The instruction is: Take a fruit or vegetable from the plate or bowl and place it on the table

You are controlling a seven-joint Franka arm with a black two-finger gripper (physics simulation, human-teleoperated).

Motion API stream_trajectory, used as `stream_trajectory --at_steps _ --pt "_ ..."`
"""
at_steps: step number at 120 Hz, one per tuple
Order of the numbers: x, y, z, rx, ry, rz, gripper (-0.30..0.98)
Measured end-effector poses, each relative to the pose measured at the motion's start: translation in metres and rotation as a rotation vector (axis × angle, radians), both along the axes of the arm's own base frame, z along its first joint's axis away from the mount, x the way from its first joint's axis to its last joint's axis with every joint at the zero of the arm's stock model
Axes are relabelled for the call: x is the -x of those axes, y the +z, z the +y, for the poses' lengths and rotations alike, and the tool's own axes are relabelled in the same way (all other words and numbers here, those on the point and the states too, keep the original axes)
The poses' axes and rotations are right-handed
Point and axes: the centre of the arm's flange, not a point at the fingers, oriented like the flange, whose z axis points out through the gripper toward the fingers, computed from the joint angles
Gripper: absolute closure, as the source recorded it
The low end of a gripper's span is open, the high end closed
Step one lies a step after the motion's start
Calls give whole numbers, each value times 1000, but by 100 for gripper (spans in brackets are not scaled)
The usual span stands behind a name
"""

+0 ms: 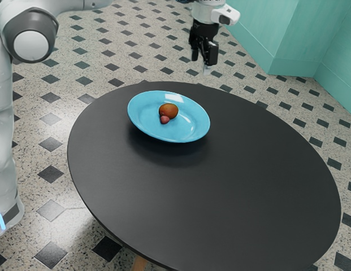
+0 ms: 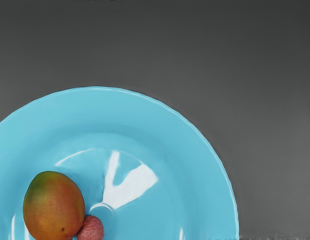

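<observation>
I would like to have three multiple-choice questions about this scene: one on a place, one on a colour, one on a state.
1. Where is the mango?
A) On the bare table
B) On the plate
C) Under the plate

2. What colour is the plate?
A) Light blue
B) Red
C) White

3. What is the state of the pincer?
A) Shut on the mango
B) Shut on the plate's rim
C) Open, holding nothing

Answers:
1: B, the mango lies inside the rim, beside a small reddish fruit.
2: A, both views show light blue.
3: C, its fingers stand apart with nothing between them, away from the plate.
</observation>
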Motion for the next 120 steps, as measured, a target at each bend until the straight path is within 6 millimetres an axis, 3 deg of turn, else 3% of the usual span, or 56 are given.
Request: stream_trajectory --at_steps 21,34,48,70,89,100,120 --pt "-3 0 -19 -1 -44 -1 0" --pt "-2 0 -13 -2 -39 -1 0" --pt "15 18 0 0 -20 -6 0" --pt "42 -58 34 50 32 160 0" --pt "68 -80 101 61 153 181 0" --pt "59 -101 114 54 177 200 0" --pt "32 -133 111 54 172 201 0"
